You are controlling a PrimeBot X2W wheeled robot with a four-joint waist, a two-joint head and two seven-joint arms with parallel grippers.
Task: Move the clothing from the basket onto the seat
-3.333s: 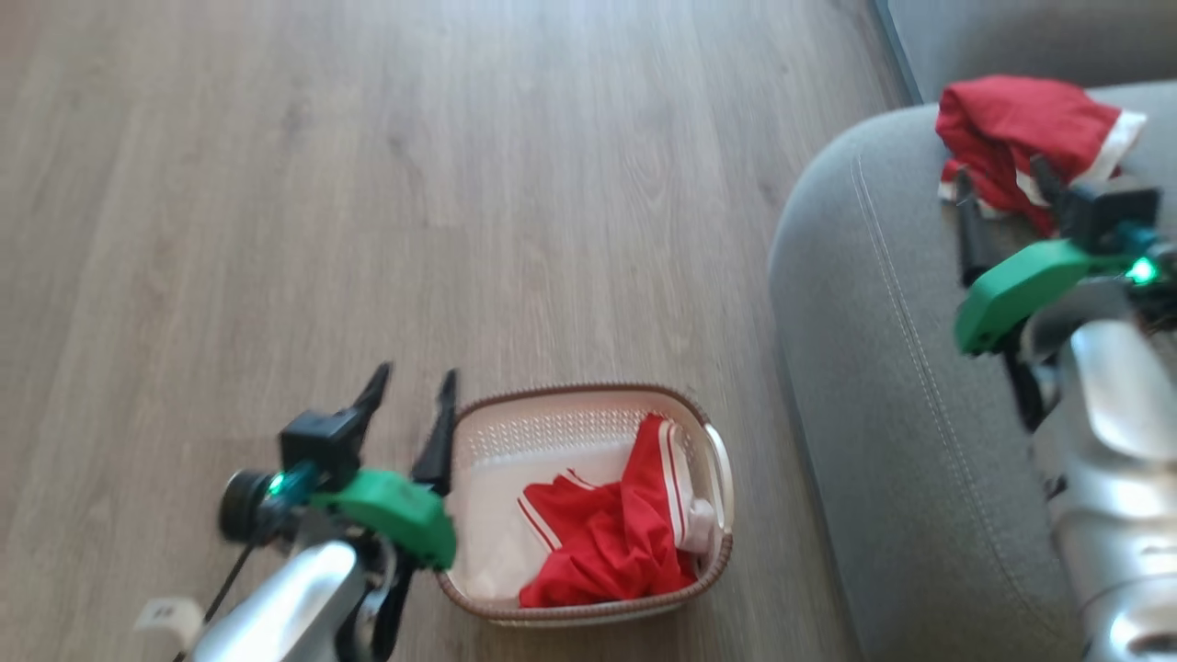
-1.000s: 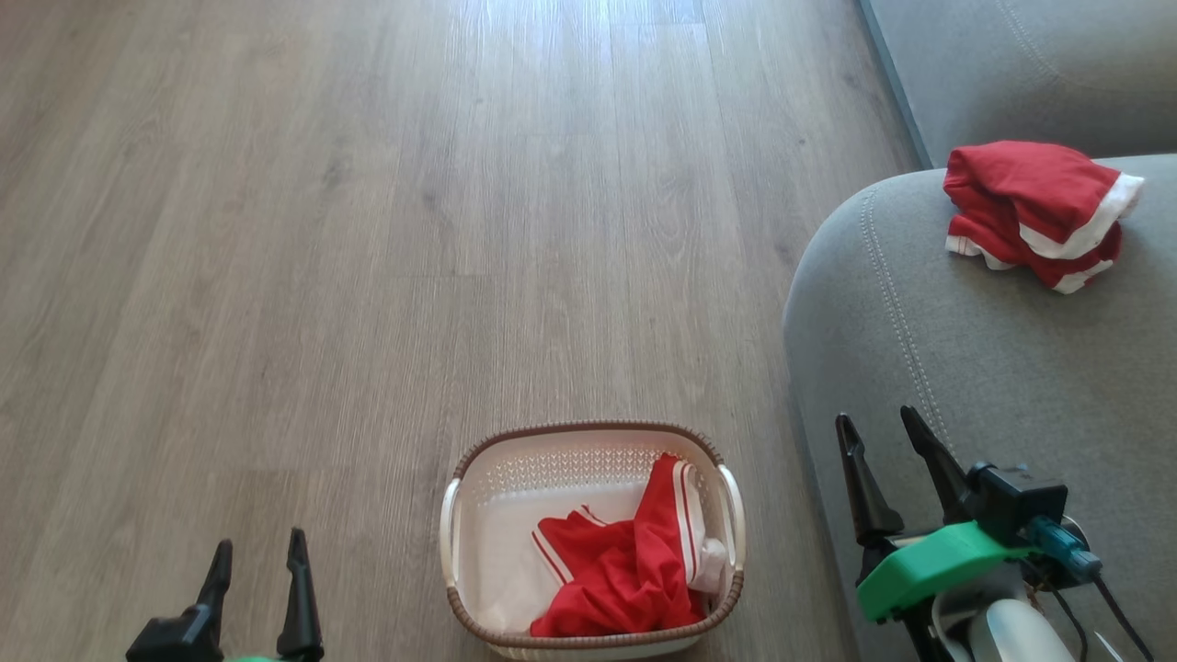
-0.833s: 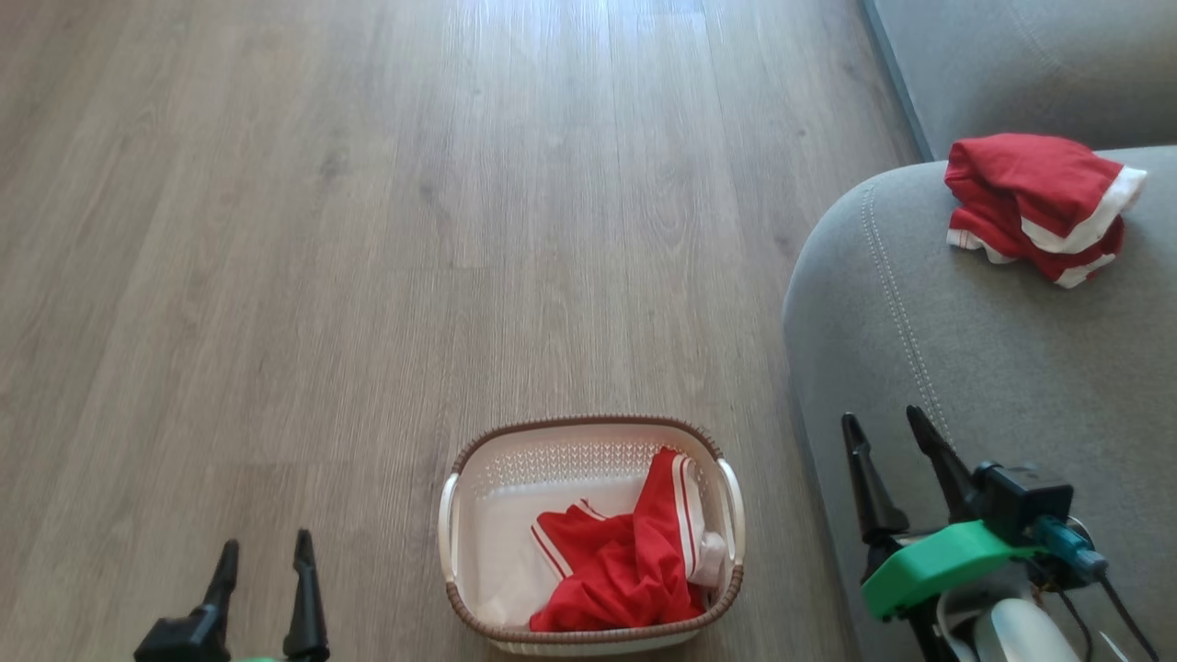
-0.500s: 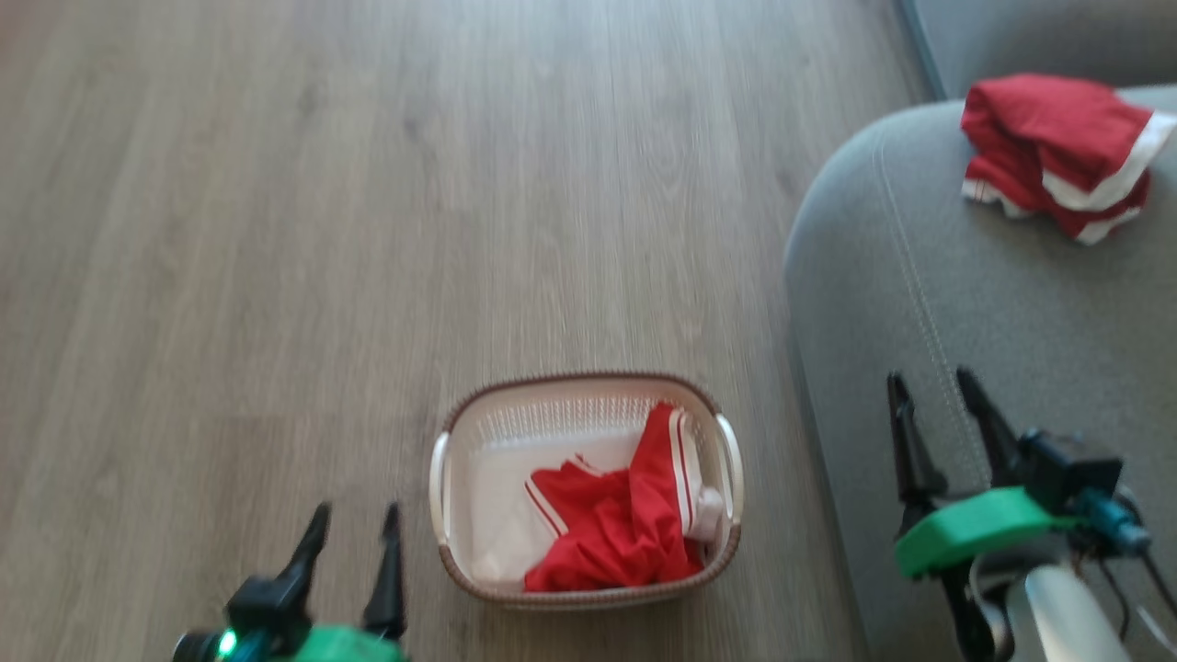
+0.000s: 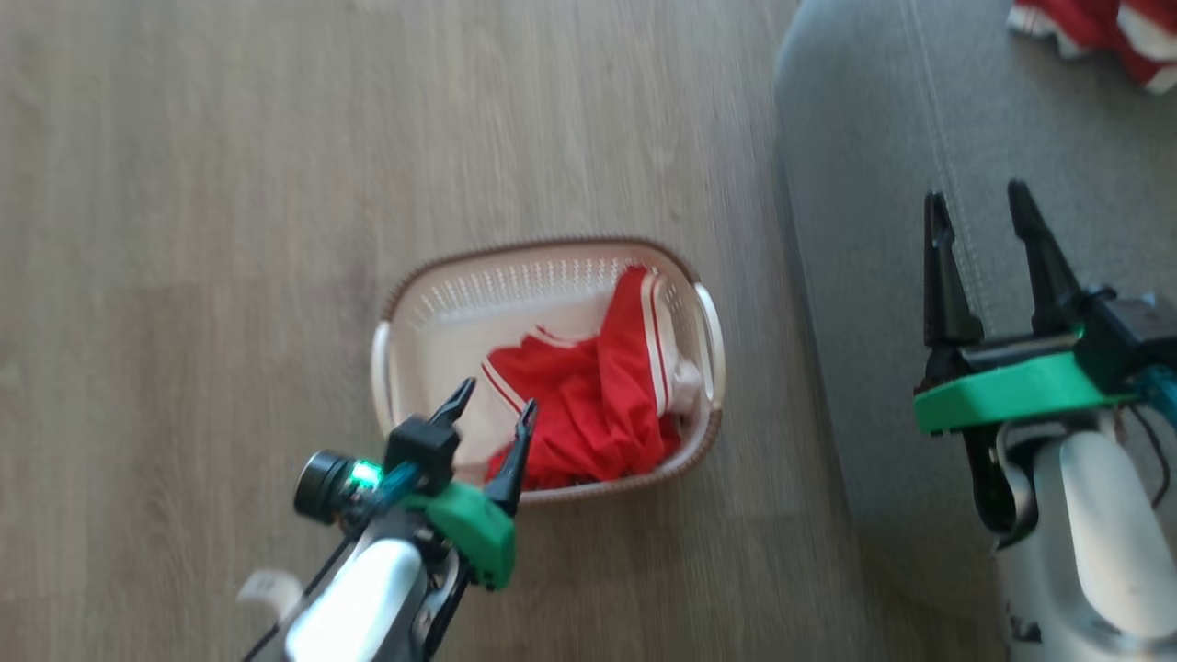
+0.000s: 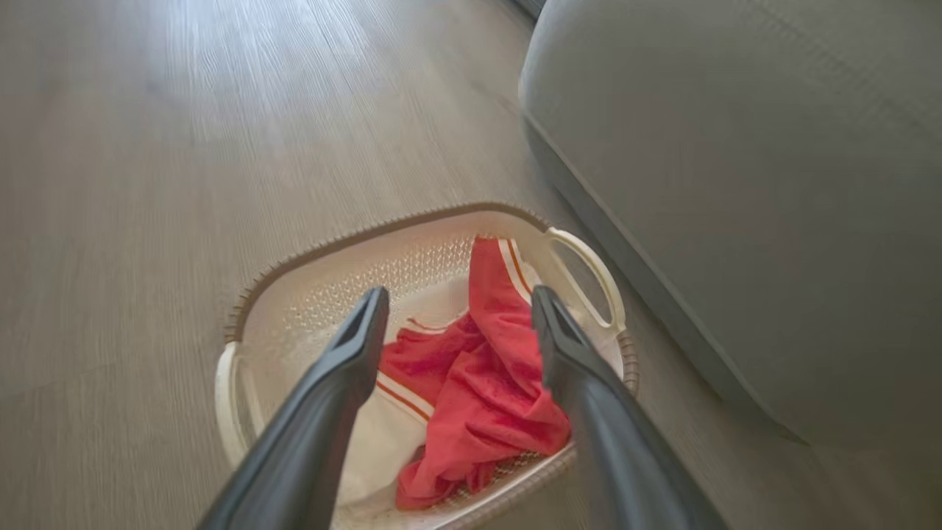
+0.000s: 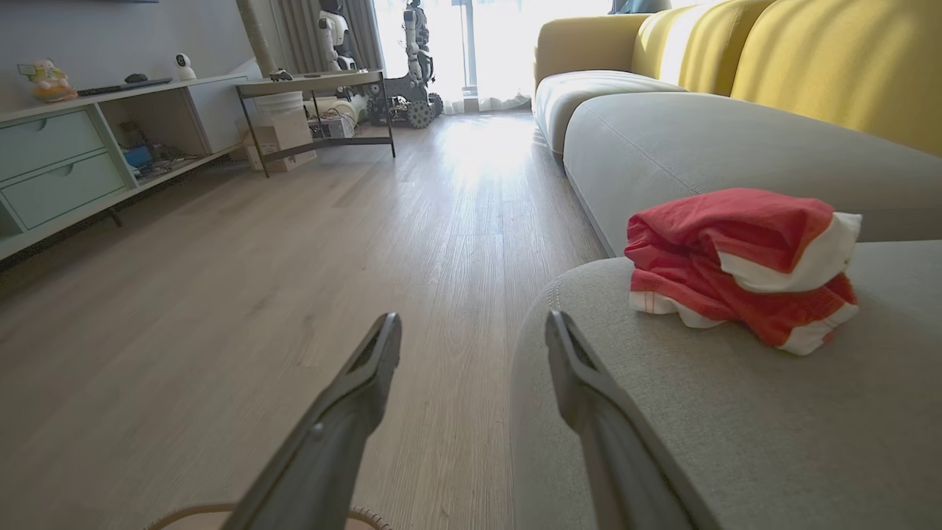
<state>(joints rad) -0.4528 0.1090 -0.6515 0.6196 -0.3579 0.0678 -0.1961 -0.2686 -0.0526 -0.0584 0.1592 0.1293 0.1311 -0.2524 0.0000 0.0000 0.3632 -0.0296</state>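
One red heap of clothing [image 5: 598, 405] lies in the basket [image 5: 515, 253] mid-frame, just up-right of the left gripper [image 5: 497, 395] with its wide-open, empty fingers, so that arm is nearer; the right gripper [image 5: 977, 195], also open and empty, hangs over the seat [image 5: 883, 184].

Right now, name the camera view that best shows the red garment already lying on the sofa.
The right wrist view: the bunched red garment lies whole and sharp on the grey sofa, white trim visible. The head view catches a blurred scrap of that garment at its top right corner. The left wrist view faces the basket instead.
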